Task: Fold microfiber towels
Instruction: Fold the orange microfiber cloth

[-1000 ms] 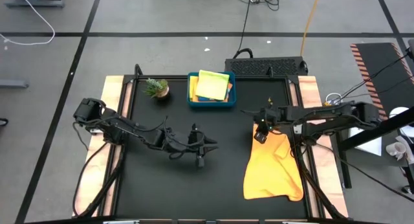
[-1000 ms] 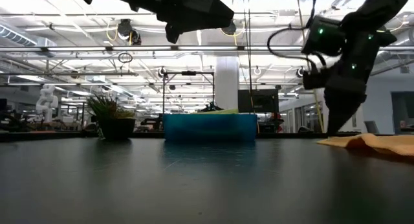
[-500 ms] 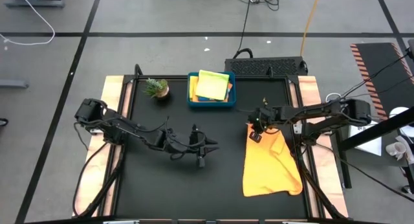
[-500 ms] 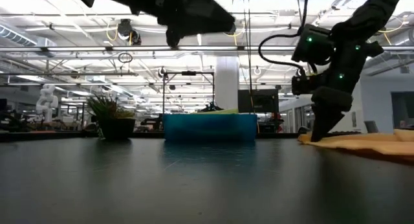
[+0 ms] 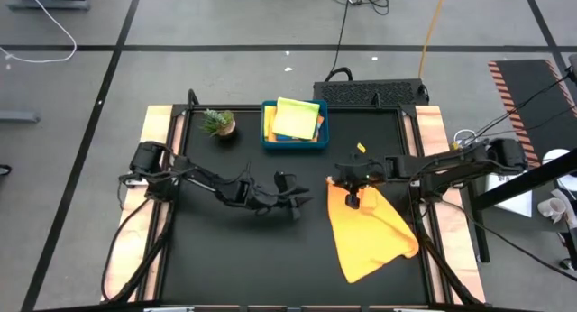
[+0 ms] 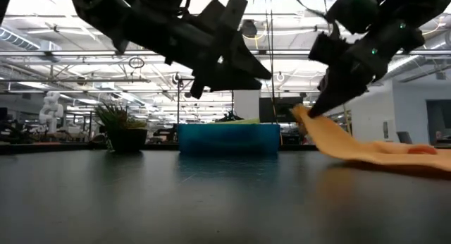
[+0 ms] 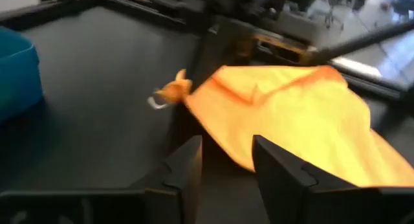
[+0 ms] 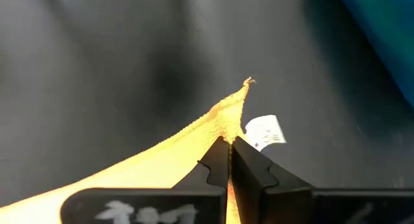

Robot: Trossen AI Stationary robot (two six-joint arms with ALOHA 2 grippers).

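Right of centre, the orange microfiber towel (image 5: 371, 231) drapes limp and light from the right gripper (image 5: 342, 179) pinching its tagged corner; left gripper (image 5: 305, 200) hovers part-open beside it; corners look like the best holds

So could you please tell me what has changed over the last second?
The right gripper closed its jaws on the orange towel's corner and lifted and dragged it toward the table's middle. The left gripper moved toward it. Tray and plant stayed put.

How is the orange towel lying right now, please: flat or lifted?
Partly lifted: the right claw holds one corner of the orange towel up; the rest trails on the table.
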